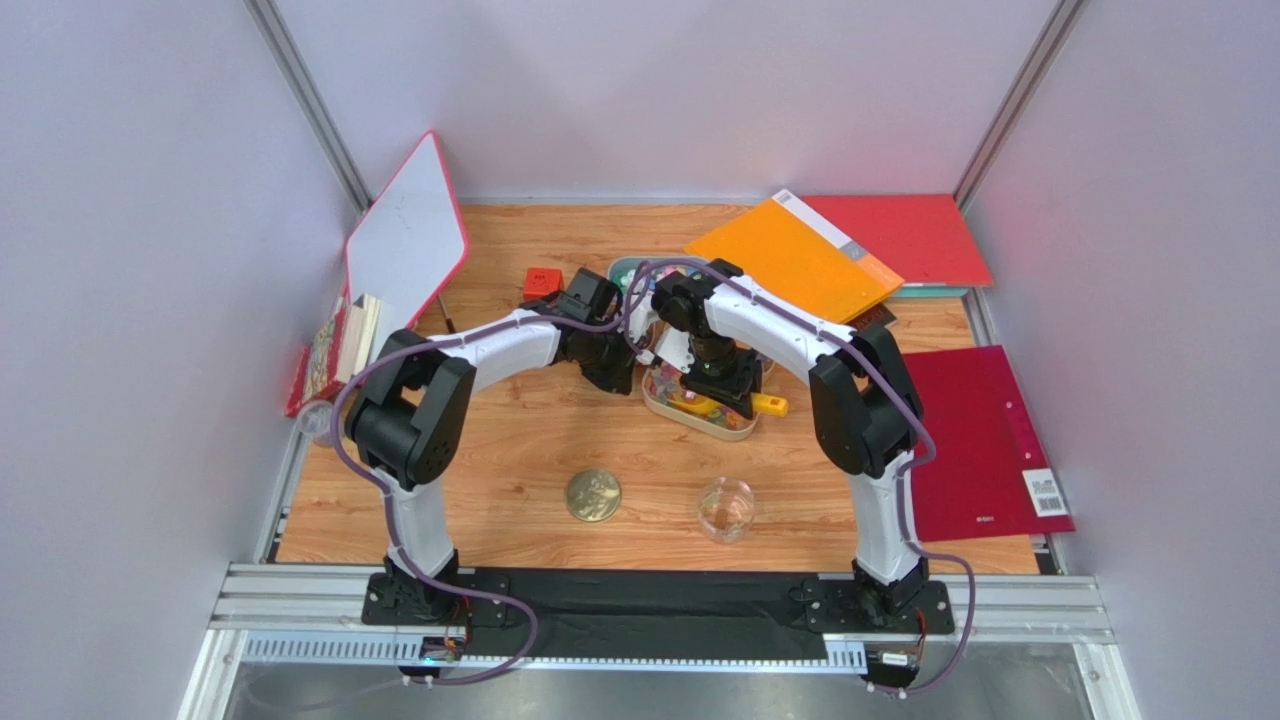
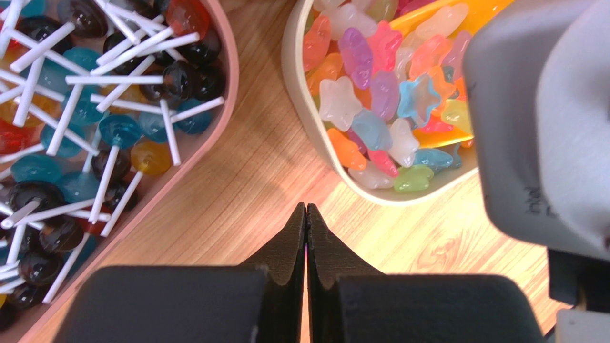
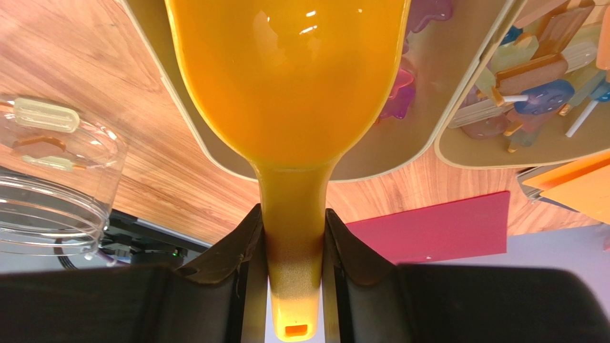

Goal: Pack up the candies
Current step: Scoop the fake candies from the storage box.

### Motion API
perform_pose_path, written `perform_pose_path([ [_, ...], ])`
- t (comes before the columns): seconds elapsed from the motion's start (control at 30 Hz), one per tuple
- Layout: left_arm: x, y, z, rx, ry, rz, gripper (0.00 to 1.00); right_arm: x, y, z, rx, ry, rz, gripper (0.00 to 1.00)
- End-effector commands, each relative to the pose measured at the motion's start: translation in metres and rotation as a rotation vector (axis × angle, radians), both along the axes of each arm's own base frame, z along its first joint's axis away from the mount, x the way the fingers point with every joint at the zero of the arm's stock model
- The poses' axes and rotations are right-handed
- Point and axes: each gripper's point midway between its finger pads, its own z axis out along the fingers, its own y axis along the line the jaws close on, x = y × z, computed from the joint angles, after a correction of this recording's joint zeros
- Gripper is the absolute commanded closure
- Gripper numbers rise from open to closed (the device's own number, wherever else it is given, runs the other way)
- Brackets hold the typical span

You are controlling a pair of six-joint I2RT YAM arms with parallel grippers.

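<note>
- Candies (image 2: 386, 93): glossy, translucent star-like gummies, lying jumbled in a smooth cream tray (image 2: 292, 71) and pointing every way
- Scoop (image 3: 286, 78): shiny yellow-orange plastic, bowl lying over the tray, handle running back toward the wrist
- Right gripper (image 3: 292, 223): pinching the scoop's handle
- Left gripper (image 2: 306, 214): tips pressing together, empty, hovering over the wood-grain table (image 2: 243, 179)

Booth closed on three sides by plain, matte, pale lavender-grey panels: back wall (image 1: 661, 90), left wall (image 1: 135, 300), right wall (image 1: 1157, 225). Grey metal corner posts run up where the back wall meets each side, left post (image 1: 308, 98) and right post (image 1: 1022, 98). The surface (image 1: 496, 450) is light orange-brown wood grain, lying flat. Along its near edge sits a black strip (image 1: 646, 597), with a silver slotted aluminium rail (image 1: 301, 600) beside it. Light even and soft; shadows faint.
</note>
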Motion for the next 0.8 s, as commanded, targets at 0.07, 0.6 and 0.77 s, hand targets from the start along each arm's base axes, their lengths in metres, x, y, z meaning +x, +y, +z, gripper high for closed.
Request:
perform_pose_path([
  [0.07,-0.017,-0.009,0.044,-0.038,-0.112,-0.145,1.0,-0.006,0.017,-0.009,0.046,-0.007,-0.183,1.0],
  [0.6,-0.052,0.034,0.083,0.023,-0.188,-0.187,1.0,0.011,0.031,-0.024,0.129,-0.025,-0.291,1.0],
  [0.77,-0.057,0.042,0.088,0.033,-0.197,-0.181,1.0,0.007,0.037,-0.028,0.161,-0.004,-0.314,1.0],
])
